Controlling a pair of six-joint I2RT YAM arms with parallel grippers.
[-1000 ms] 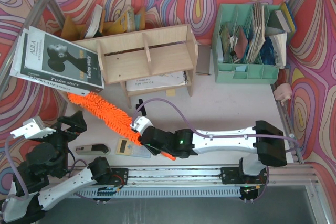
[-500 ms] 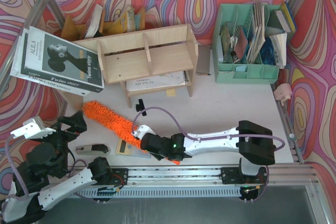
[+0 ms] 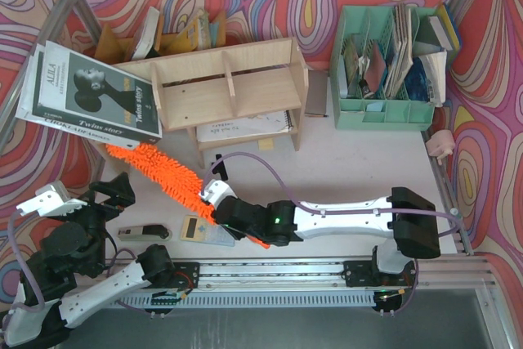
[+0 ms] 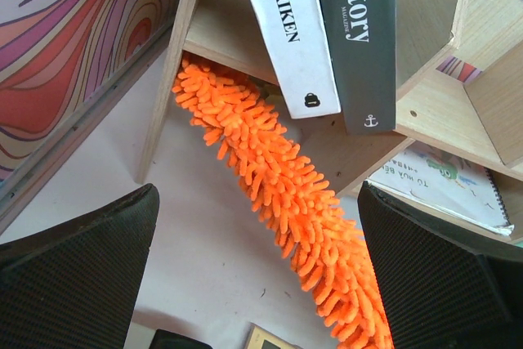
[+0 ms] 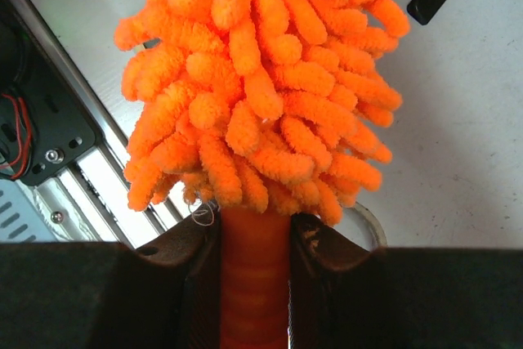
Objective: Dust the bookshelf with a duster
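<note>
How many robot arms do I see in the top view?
2. The left arm is folded at the near left corner; the right arm reaches left along the near edge, holding the duster. None seems hidden.

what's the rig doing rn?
The right end effector is shut on the handle of the orange duster. The fluffy head angles up and to the left, with its tip tucked under the left end of the bookshelf, below the overhanging books. The left end effector sits open near the left edge, holding nothing and pointed at that same corner.
</note>
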